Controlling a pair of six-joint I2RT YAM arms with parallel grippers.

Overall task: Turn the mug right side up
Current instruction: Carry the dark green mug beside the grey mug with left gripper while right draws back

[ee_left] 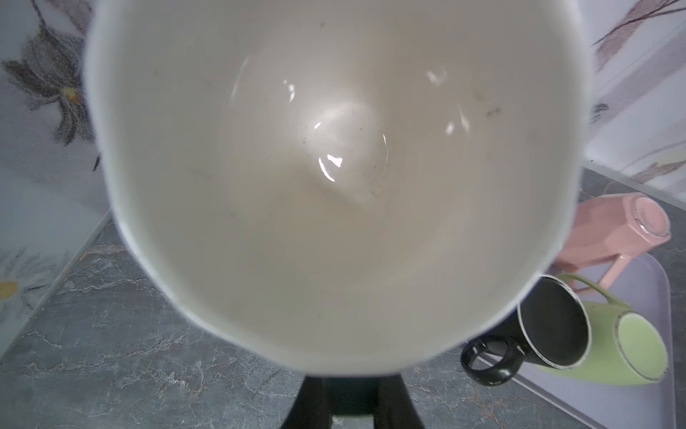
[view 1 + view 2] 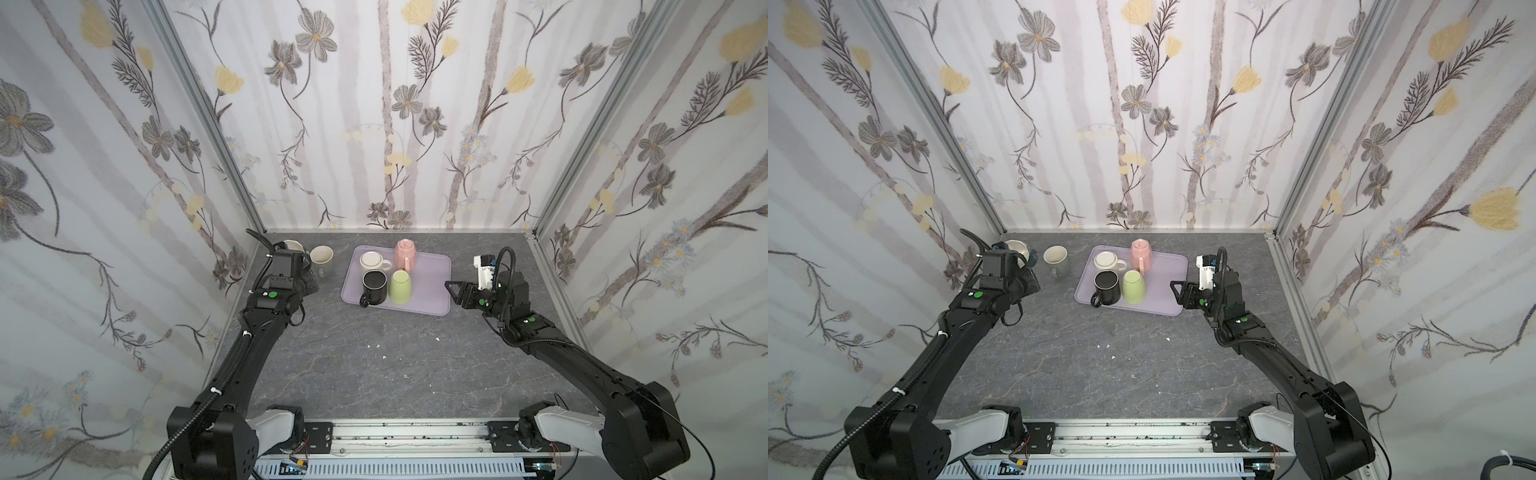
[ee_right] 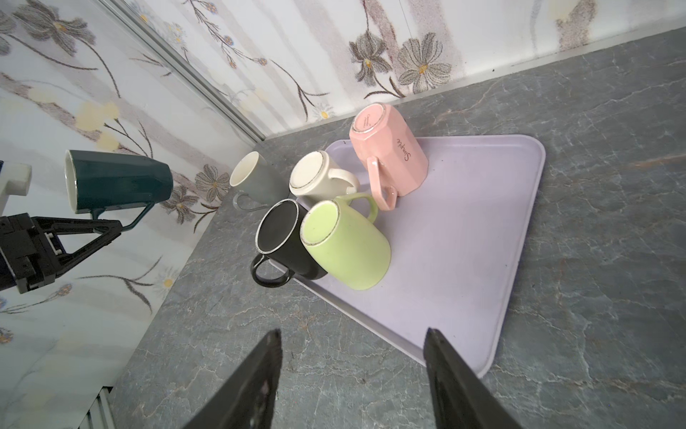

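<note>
With left claw (image 3: 118,226) clamped on teal mug (image 3: 122,180) handle, roll rim up, lower onto desk (image 3: 601,230). Hold parted right claw (image 3: 352,332) clear.

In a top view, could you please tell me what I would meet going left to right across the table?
dark teal mug → grey mug → black mug → green mug → right gripper. The white mug and pink mug overlap these sideways, so I leave them out.

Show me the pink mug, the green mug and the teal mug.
pink mug (image 3: 393,156): right wrist view, side wall.
green mug (image 3: 352,252): right wrist view, side wall.
teal mug (image 3: 122,180): right wrist view, side wall.
</note>
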